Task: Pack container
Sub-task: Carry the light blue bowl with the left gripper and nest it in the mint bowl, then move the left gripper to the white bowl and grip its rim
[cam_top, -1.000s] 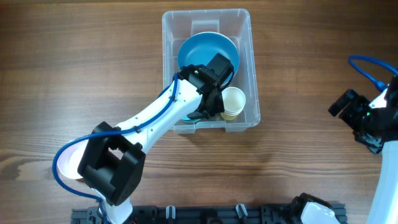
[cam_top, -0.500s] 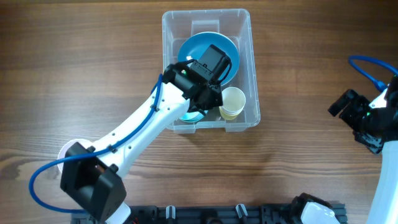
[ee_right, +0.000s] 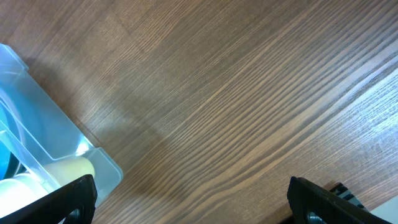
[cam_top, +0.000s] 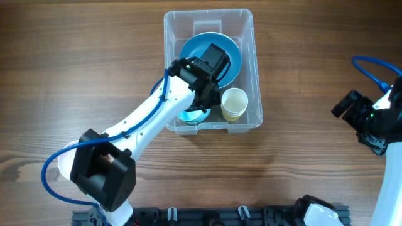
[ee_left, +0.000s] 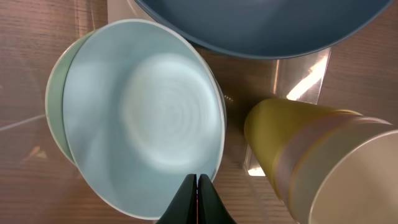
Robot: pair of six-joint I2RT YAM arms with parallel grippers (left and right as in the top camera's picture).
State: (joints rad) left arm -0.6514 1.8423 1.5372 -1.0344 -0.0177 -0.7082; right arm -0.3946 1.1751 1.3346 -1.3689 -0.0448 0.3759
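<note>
The left claw (ee_left: 196, 186) is pinched closed, pointing downward; the right claw (ee_right: 191, 190) gapes wide.

My white-and-black left arm (cam_top: 147, 116) is built of smooth white tubular shells joined by chunky black blocks. A thin blue cable (cam_top: 44, 179) loops off its rear joint, and a black boxy housing (cam_top: 213, 61) caps the wrist. My left end effector (ee_left: 196, 190) has two dark tapered fingers. My right arm (cam_top: 389, 182) is also white with a black head. My right end effector (ee_right: 193, 198) shows blunt black fingers.
</note>
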